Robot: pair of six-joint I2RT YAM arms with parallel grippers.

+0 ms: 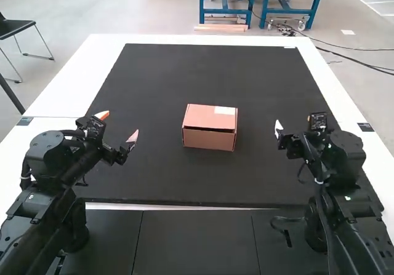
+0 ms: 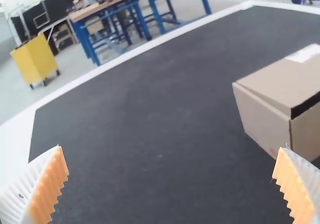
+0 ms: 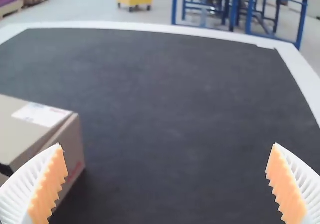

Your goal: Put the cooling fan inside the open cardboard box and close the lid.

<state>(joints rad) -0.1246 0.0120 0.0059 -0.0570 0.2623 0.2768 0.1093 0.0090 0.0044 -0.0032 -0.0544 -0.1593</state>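
your box (image 1: 209,126) sits near the middle of the black mat (image 1: 184,72), lid down flat over the top. with the lid shut like that, the fan is most likely inside, so the task looks done or nearly so. from the left wrist view a thin dark gap runs under the lid's edge, so you may want one more press to seat it.

your left gripper (image 1: 118,126) hangs at the near left of the mat, fingers spread wide and empty, well apart from the box. your right gripper (image 3: 166,159) mirrors it at the near right, also spread wide with nothing between the pads. both are pointed toward the box, which reads as a clear, hands-off rest pose.
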